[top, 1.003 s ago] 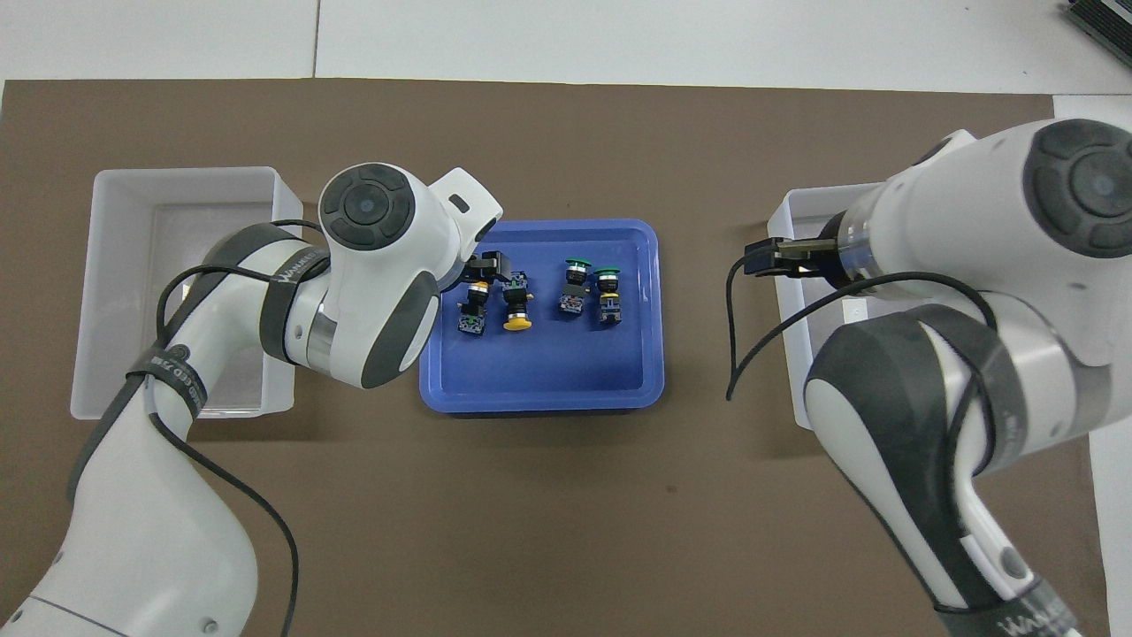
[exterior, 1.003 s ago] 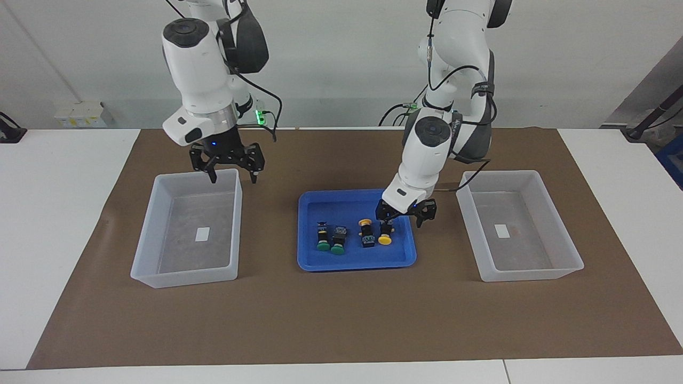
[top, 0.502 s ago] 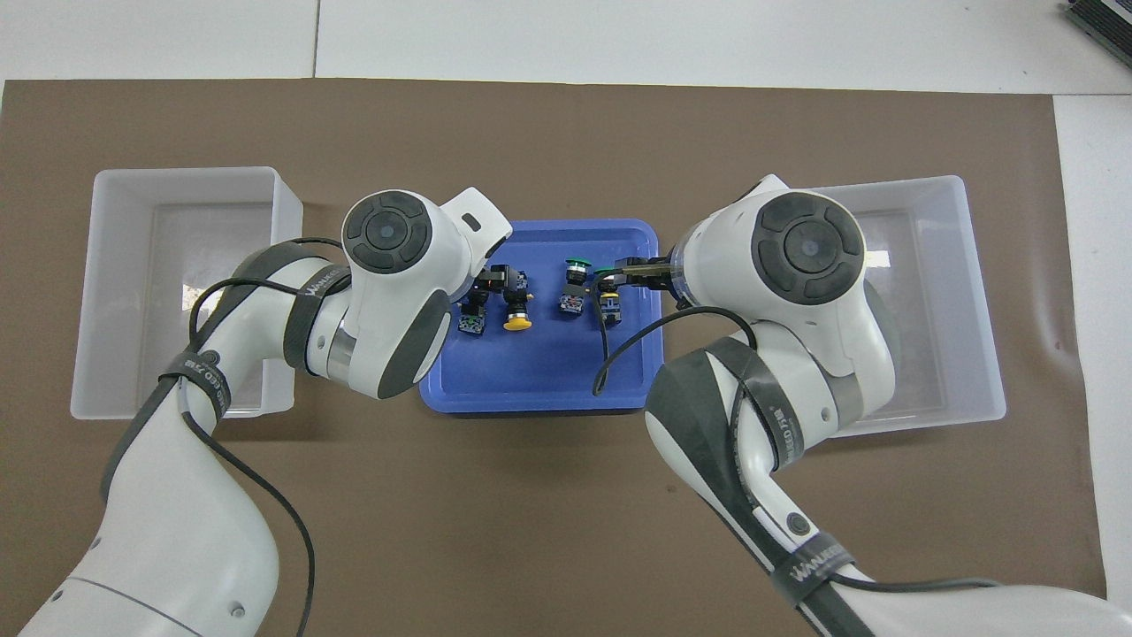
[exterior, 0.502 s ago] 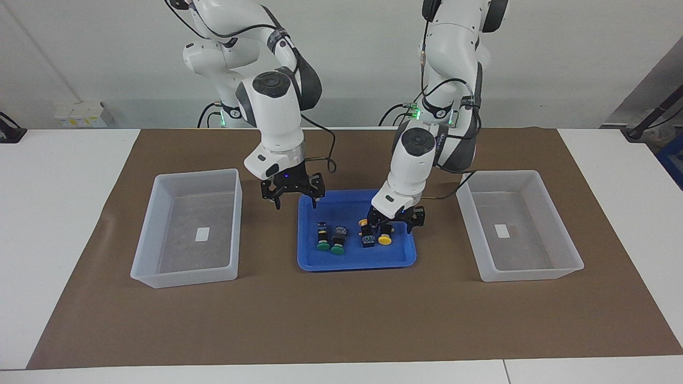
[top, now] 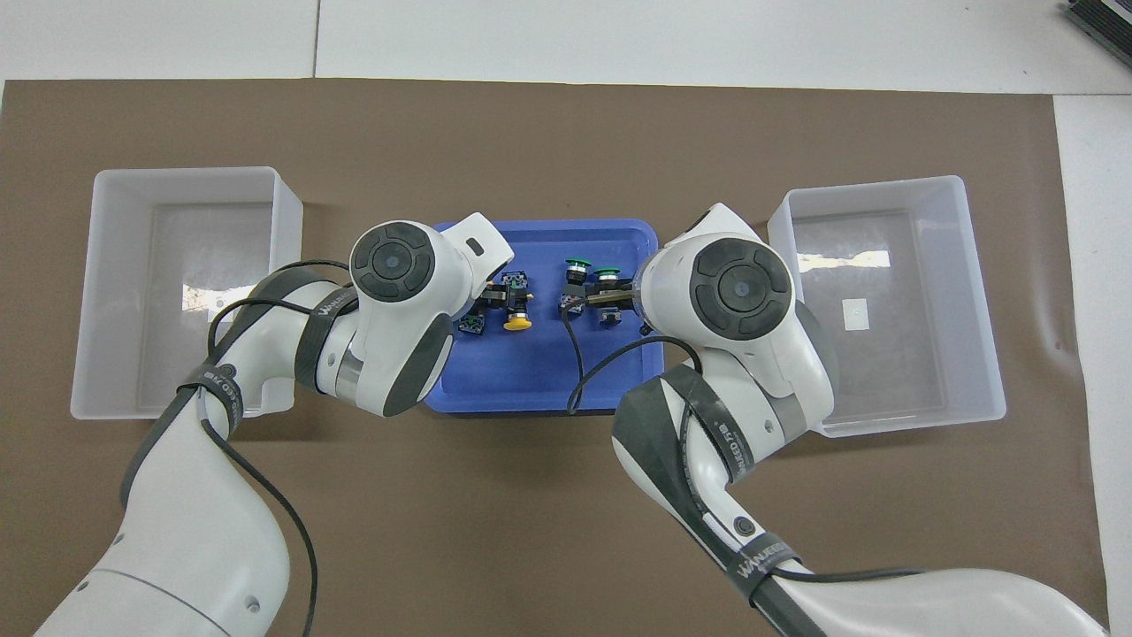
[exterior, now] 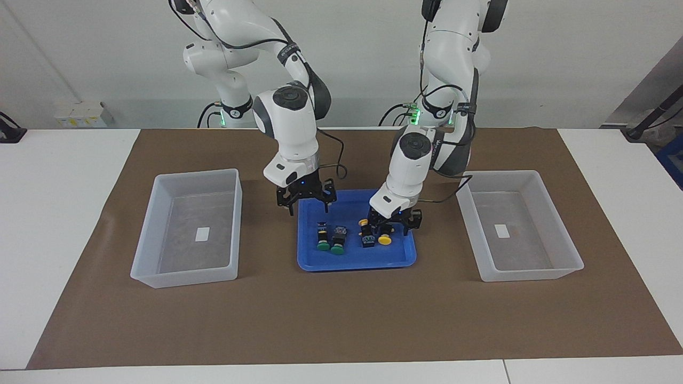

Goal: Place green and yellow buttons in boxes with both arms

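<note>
The brown mat (exterior: 341, 314) covers most of the white table (exterior: 58, 202), and on it two translucent boxes stand well apart, one (exterior: 160, 280) toward the right arm's end and one (exterior: 555, 272) toward the left arm's end, each with only a white label on its floor. Between them is the blue tray (exterior: 352, 264), and all four buttons lie in it: two green ones (exterior: 330, 241) side by side, two yellow ones (exterior: 375, 235) beside them. The facing view shows both grippers clearly. The right gripper (exterior: 306, 205) hangs over the right part of the tray, above the green pair, with its fingers spread and nothing between them. The left gripper (exterior: 393, 224) is low, right at the yellow buttons; if it already pinches one I cannot tell. In the overhead view the big wrists hide both grippers, and the buttons' caps (top: 578, 264) show less well there.
</note>
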Controlling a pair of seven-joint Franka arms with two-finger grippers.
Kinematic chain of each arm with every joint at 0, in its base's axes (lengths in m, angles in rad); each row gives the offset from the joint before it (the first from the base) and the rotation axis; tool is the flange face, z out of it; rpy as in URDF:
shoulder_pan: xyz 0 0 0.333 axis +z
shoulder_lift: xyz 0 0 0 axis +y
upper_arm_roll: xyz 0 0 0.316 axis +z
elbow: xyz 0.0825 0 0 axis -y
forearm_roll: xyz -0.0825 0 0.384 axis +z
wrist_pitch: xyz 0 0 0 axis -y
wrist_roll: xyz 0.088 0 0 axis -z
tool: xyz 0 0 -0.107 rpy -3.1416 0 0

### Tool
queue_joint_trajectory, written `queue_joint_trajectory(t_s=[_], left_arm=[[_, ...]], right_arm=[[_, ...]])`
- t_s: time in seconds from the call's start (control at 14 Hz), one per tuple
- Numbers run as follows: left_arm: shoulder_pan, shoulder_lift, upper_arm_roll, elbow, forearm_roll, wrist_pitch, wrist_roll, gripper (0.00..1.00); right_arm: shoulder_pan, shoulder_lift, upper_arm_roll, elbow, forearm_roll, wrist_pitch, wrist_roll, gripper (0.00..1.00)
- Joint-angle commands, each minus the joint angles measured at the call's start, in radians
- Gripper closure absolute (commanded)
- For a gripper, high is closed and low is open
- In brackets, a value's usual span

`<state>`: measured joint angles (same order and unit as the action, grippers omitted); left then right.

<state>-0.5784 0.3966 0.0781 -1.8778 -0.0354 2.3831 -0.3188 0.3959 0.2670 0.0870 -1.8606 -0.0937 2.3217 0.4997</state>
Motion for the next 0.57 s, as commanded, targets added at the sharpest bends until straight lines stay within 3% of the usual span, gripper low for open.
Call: queue_joint_trajectory(t_s=[0.0, 0.29, 0.5], left_arm=[[-0.024, -0.030, 0.012, -0.041, -0.012, 0.025, 0.015, 0.18], [-0.026, -0.029, 0.012, -0.041, -0.012, 0.027, 0.006, 0.47], [-0.026, -0.028, 0.014, -0.041, -0.014, 0.025, 0.003, 0.65]], right_arm=[[-0.003, 0.031, 0.004, -0.002, -0.021, 0.065, 0.019, 0.00], [0.012, 0.061, 0.002, 0.001, -0.037, 0.091, 0.023, 0.02], [0.020, 0.101, 0.002, 0.000, -0.079, 0.148, 0.046, 0.22]])
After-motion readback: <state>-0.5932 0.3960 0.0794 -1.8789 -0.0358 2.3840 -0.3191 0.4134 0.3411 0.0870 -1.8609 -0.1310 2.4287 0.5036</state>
